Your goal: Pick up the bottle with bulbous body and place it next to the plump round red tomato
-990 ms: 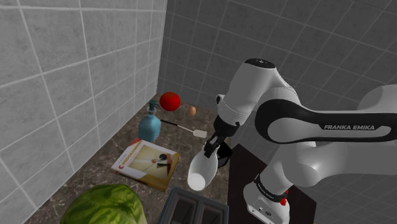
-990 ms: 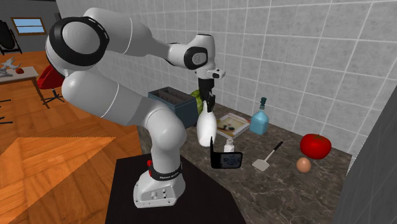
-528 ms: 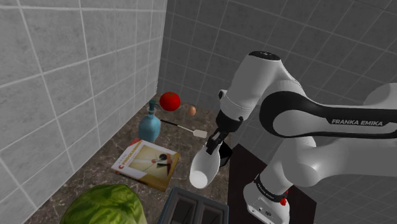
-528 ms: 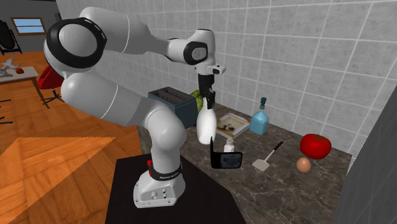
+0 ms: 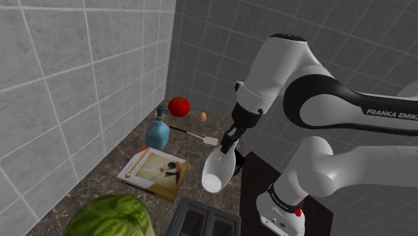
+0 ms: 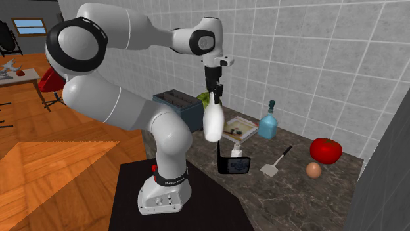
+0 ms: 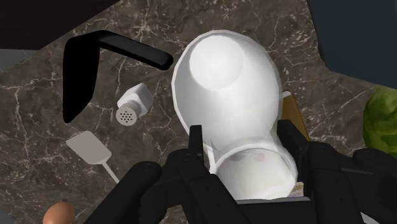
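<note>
Watching from beside the stand (image 5: pixel 258 180), I saw the big white arm (image 5: pixel 315 114) reared up over the dark marbled counter (image 5: pixel 114 167). Its black gripper (image 5: pixel 231 142) pointed down, with the 2 fingers clamped on the narrow top of a plain white bottle (image 5: pixel 218 167). The fat rounded body hung below them, up in the air and clear of the counter, near the stand end. So I'd call the pick-up half done.

The carry and the set-down were what was left. The red tomato (image 5: pixel 178 106) sat in the far corner by the tiled walls, well apart from the bottle. A blue bottle (image 5: pixel 157 131), a spatula (image 5: pixel 194 136) and a little brown egg (image 5: pixel 201 116) were down at that end too. The egg was near the tomato, so my guess was not loads of room on that side.

Writing-wise, the white lettering (image 5: pixel 392 115) on the arm's dark band read "FRANKA EMIK" before it ran out of sight. The book (image 5: pixel 154 169) lying flat had a red strip along 1 edge with print too small to read. I saw no readable label on the white bottle, just a faint pinkish mark near the fingers.
</note>
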`<action>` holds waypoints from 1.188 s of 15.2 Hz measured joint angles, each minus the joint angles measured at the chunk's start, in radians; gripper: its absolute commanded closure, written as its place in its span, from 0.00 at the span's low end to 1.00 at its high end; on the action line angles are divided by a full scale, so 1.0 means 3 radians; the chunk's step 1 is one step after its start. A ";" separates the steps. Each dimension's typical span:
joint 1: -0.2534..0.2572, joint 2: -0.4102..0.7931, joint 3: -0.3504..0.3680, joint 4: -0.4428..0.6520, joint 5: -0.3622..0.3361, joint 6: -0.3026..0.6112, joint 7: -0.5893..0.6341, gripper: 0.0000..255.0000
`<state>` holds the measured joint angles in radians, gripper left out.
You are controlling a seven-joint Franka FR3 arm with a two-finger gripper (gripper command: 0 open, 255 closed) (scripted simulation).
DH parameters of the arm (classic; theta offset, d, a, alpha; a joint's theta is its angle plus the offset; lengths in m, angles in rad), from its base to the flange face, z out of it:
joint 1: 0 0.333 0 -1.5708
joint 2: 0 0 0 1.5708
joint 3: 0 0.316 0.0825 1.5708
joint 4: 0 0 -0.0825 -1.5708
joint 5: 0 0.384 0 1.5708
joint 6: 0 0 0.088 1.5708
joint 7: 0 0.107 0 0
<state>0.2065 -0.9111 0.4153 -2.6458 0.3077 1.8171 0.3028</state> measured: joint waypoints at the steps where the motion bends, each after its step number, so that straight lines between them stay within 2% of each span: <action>1: -0.0005 -0.0002 -0.0013 0.0038 -0.0012 -0.0041 0.0000 1.00; 18: -0.0098 0.0107 -0.0194 0.0848 -0.0195 -0.0739 0.0030 1.00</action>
<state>0.1770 -0.8789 0.3572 -2.3913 0.2492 1.5953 0.3119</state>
